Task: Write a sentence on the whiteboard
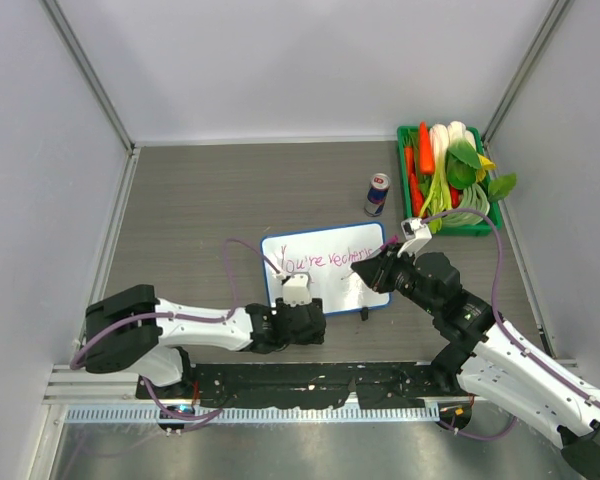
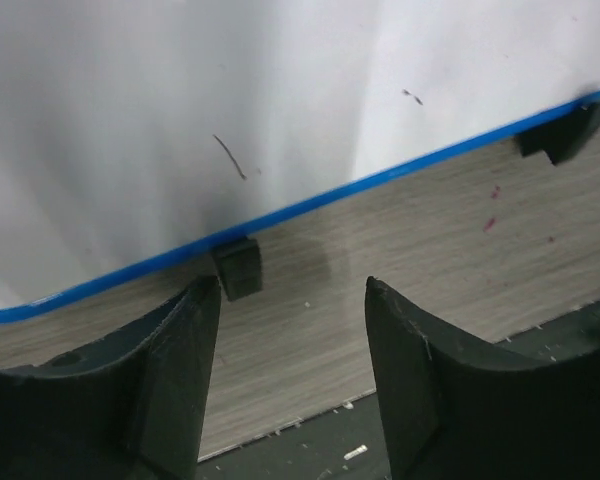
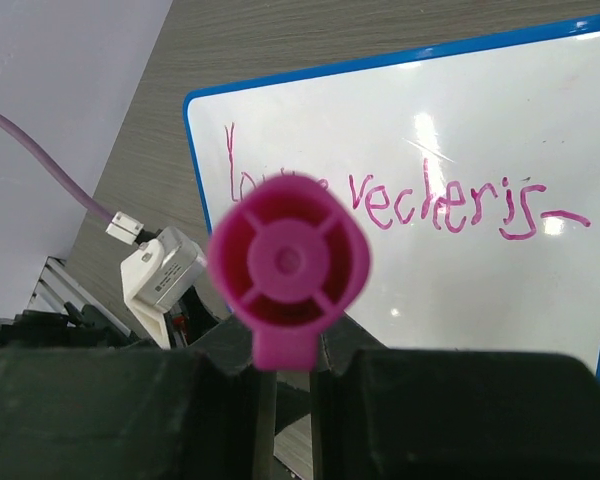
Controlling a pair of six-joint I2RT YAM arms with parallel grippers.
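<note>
Top external view: the whiteboard (image 1: 330, 292) lies flat on the table (image 1: 200, 200), just ahead of both arms and turned a little askew.
Sentence: one slanted pink line (image 1: 328, 259) runs across the board's far half; the near half is blank.
Reading: from the right wrist the sentence (image 3: 445, 205) looks like "You're vecheris" with a trailing dash, but the marker hides most of the first word, so that part is a guess.
Marker (image 3: 288, 265): pink and seen end-on, its back end toward the camera. The tip shows past the right claw's fingers.
Step in hand: probably a pause between strokes, with the line unfinished.
Doing it well: little room is left before the blue rim on the right, so the next word likely belongs on the blank half below. Light, even pressure with the tip square to the surface would help. A loose board would slide under the stroke, so it wants pinning at its near edge first.
Right claw (image 3: 290, 372): clamped tight on the marker's barrel, over the board's right end.
Left claw (image 2: 292, 335): fingers apart, nothing between them but bare table, at the board's near edge. A black clip (image 2: 240, 268) sits just beyond the left finger.
Further out: a drink can (image 1: 377, 194), then a green tray (image 1: 402, 150) of vegetables in the far right corner.
</note>
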